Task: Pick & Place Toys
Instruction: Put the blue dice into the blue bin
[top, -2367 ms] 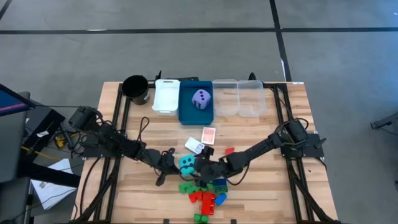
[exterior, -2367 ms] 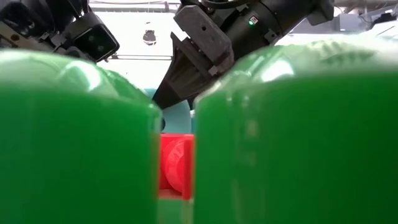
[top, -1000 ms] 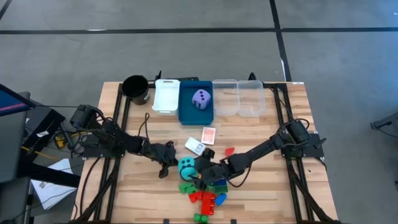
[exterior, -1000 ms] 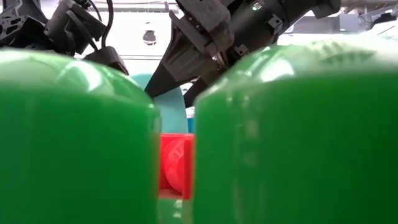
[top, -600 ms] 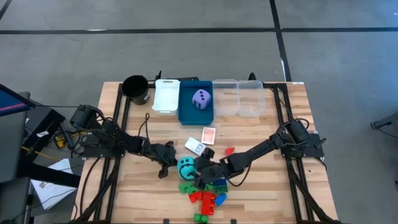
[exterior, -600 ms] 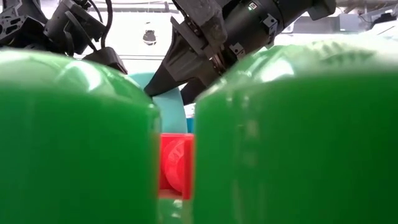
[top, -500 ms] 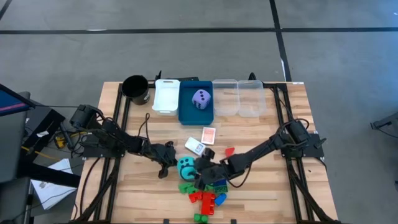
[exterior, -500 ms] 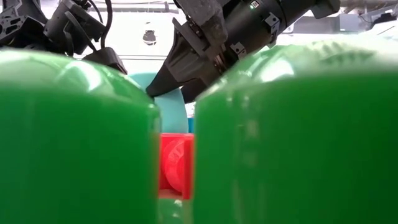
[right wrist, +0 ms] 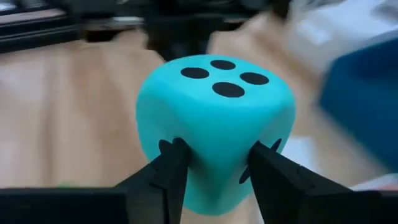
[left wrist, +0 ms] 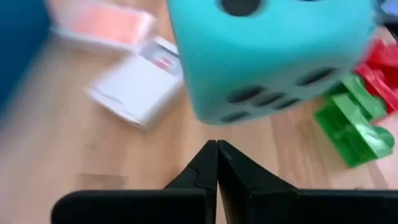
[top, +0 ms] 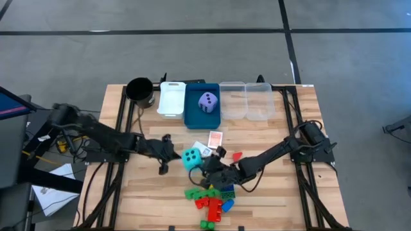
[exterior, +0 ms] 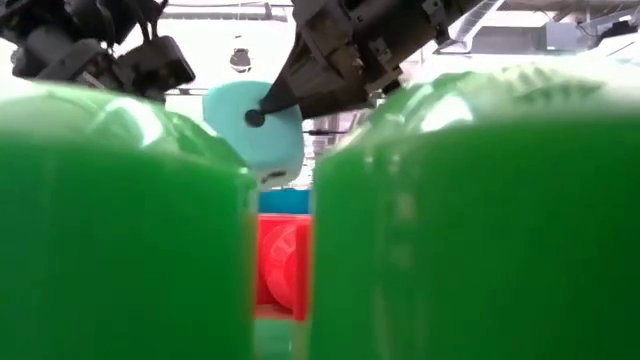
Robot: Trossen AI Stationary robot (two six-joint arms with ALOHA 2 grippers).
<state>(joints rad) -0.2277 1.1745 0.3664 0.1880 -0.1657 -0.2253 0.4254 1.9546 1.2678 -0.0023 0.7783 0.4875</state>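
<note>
The lavender die point(top: 207, 101) is seen lying in the blue tray point(top: 192, 117), flanked by a white tray point(top: 171, 106) and clear trays point(top: 247, 106). Nearer than the blue tray, the cyan die point(top: 191, 158) is gripped, lifted, by the right gripper point(top: 204, 163); the left gripper point(top: 165, 151) beside it is closed, empty. Plastic bricks point(top: 212, 200) are scattered on the wooden table point(top: 138, 192).

The right pincer point(top: 200, 162), clamped on the cyan die point(top: 191, 158), has the left pincer point(top: 168, 153) pressed shut just beside it on one side. Below and behind it the brick pile point(top: 212, 197) crowds the tabletop point(top: 270, 192); two card packs point(top: 209, 145) lie just ahead, toward the blue tray point(top: 192, 119).
</note>
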